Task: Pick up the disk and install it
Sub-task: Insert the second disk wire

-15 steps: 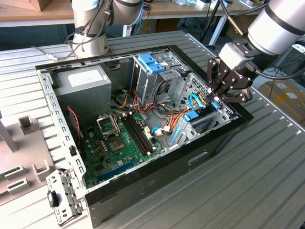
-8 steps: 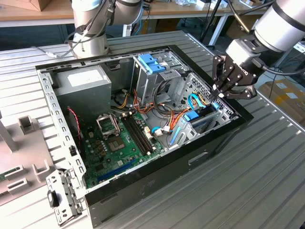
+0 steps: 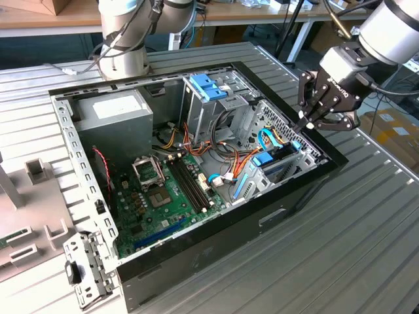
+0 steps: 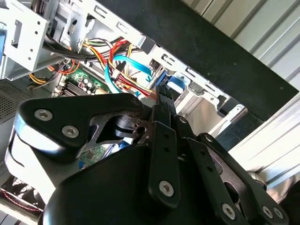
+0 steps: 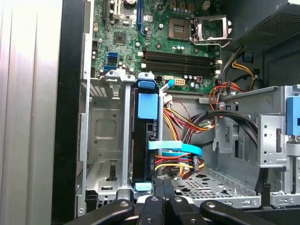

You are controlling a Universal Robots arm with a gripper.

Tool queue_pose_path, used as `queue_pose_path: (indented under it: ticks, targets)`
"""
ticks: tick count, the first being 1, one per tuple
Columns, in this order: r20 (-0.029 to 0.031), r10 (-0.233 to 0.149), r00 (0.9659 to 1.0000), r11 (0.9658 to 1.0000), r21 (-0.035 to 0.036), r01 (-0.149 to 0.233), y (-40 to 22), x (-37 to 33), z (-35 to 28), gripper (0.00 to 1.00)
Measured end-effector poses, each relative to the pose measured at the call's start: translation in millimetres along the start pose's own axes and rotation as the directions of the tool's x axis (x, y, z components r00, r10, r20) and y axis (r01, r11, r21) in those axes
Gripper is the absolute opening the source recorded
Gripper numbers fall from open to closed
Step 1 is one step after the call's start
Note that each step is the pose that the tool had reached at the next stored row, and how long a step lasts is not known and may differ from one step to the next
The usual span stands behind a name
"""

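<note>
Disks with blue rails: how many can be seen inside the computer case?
1. The disk stands on edge in the metal drive cage by the case wall. Others may be hidden behind metal.

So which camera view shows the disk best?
The first wrist view: the disk stands edge-on in its bay, blue tab facing the camera. The exterior view shows it small; in the second wrist view the claw mostly hides it.

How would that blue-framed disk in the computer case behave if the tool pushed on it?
The disk looks like a flat metal slab in plastic rails, so probably stiff and fairly heavy for its size. Standing on edge in the metal bay, it would likely slide rather than tip. The tool sits near its end.
</note>
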State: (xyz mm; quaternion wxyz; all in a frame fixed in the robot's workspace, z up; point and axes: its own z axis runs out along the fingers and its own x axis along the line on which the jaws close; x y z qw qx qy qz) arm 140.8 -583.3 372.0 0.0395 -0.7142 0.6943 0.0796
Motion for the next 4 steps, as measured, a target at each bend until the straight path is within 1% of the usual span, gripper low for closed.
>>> queue_pose_path:
  ticks: [4]
  targets:
    - [-0.0002,0.000,1.0000,1.0000,0.0000,0.000,-0.4,-0.1,-0.2,0.11]
